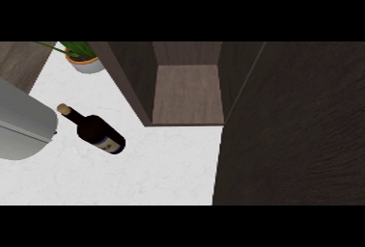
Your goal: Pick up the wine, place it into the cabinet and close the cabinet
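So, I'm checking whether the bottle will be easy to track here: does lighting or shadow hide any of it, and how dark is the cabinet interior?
Head view: the wine bottle stands out dark against the pale counter, evenly lit, with no glare; the cabinet shelf is dimmer but readable; its dark open door fills the right side; neither hand shows.

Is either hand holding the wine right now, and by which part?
Nothing is held. No hand shows in the head view; the wine bottle stands free on the counter, left of the open cabinet.
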Tool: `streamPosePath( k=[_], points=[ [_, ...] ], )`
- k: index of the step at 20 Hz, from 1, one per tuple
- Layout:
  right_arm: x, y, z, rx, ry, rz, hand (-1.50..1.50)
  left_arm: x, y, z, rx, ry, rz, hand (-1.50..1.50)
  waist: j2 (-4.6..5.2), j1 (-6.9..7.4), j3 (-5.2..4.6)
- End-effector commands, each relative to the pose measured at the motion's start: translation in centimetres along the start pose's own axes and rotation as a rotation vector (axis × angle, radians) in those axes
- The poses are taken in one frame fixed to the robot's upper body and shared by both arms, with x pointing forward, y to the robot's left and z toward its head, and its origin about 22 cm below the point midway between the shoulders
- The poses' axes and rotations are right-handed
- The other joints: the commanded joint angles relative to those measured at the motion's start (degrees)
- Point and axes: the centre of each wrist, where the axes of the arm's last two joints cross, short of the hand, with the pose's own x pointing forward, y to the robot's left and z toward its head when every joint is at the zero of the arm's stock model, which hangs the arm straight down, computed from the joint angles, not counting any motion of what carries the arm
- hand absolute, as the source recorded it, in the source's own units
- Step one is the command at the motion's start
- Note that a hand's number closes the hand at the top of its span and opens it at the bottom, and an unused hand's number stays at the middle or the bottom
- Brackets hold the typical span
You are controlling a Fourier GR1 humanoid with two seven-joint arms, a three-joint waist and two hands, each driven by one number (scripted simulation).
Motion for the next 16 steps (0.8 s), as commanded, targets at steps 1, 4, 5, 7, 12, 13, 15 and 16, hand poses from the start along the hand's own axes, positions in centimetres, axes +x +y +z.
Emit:
streamPosePath(
  k=[1,4,5,7,12,13,15,16],
  points=[
    [2.4,-1.2,1.7,0.021,-0.048,-0.022,-1.50,-1.4,1.2,0.3,0.027,0.033,-0.003,-1.50,-0.01,0.24,0.02],
    [1.6,0.7,1.0,0.005,-0.052,-0.053,-1.50,-2.5,3.0,-0.3,0.019,0.063,0.013,-1.50,0.03,0.17,-0.03],
    [2.6,-0.4,1.7,0.013,-0.053,-0.034,-1.50,-2.3,3.2,-0.8,0.024,0.090,-0.001,-1.50,0.03,-0.04,-0.01],
    [2.9,-0.1,2.3,0.024,-0.033,-0.025,-1.50,-2.2,3.6,-1.1,0.046,0.100,0.019,-1.50,0.01,-0.10,-0.01],
    [1.9,0.1,2.2,0.032,-0.027,-0.018,-1.50,-5.5,4.3,-1.1,0.009,0.160,0.025,-1.50,0.03,-0.36,-0.01],
    [2.5,0.7,1.7,0.042,-0.032,-0.043,-1.50,-5.5,4.0,-2.0,0.022,0.163,0.021,-1.50,0.04,-0.36,-0.04],
    [1.8,-0.5,2.0,0.038,-0.044,-0.024,-1.50,-5.8,4.9,1.0,0.030,0.175,0.008,-1.50,0.03,-0.21,0.02],
    [1.9,0.5,1.0,0.044,-0.050,-0.049,-1.50,-6.7,4.4,-1.5,0.025,0.178,0.014,-1.50,0.13,-0.51,-0.04]
  ],
)
